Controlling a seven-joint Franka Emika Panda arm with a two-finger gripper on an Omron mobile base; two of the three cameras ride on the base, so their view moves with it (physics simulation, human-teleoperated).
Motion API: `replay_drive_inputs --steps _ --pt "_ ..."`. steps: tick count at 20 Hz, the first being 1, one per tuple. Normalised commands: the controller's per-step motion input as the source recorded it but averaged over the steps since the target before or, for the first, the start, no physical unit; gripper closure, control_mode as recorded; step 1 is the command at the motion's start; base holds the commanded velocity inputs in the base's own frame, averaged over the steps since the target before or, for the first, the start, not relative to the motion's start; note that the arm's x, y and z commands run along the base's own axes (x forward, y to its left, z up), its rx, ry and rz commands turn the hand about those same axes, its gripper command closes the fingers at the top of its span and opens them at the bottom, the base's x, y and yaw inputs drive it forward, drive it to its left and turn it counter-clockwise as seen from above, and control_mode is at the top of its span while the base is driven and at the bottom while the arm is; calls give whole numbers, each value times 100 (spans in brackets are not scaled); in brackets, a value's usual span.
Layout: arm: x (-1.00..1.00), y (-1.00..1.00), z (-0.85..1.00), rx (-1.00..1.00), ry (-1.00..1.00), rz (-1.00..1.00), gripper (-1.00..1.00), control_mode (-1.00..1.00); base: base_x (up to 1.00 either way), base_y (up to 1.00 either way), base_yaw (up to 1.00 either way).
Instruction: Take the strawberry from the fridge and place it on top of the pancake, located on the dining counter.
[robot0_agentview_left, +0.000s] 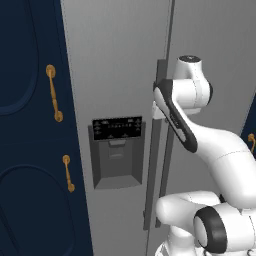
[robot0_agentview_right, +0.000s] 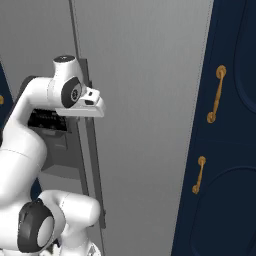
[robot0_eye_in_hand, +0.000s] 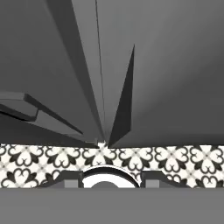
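Observation:
The tall light grey fridge (robot0_agentview_left: 120, 60) (robot0_agentview_right: 145, 100) fills the middle of both base views with both doors closed. Its black-panelled dispenser recess (robot0_agentview_left: 117, 150) sits in the left door. Two long vertical grey handles (robot0_agentview_left: 149, 190) (robot0_agentview_right: 97, 170) run along the seam between the doors. My gripper (robot0_agentview_right: 93, 110) hangs at the top of these handles, pointing down along the doors, and its fingers show, apart and empty, at the bottom of the hand view. The hand view looks down the fridge front (robot0_eye_in_hand: 175, 65) to the floor. The strawberry is hidden behind the closed doors. The pancake and the dining counter are out of view.
Navy cabinets with brass handles (robot0_agentview_left: 52, 92) (robot0_agentview_right: 216, 95) flank the fridge on both sides. A black-and-white patterned tile floor (robot0_eye_in_hand: 175, 159) lies at the fridge's foot. My own arm (robot0_agentview_left: 220, 150) bends between the base and the doors.

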Motion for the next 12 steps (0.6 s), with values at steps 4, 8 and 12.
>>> replay_drive_inputs --steps 4,8,12 --pt "-51 -8 0 0 -3 -1 -100 -100 0 0 0" --pt "-96 -1 4 7 -11 -10 -100 -100 0 0 0" --pt "-73 0 12 10 -15 -9 -100 -100 0 0 0"
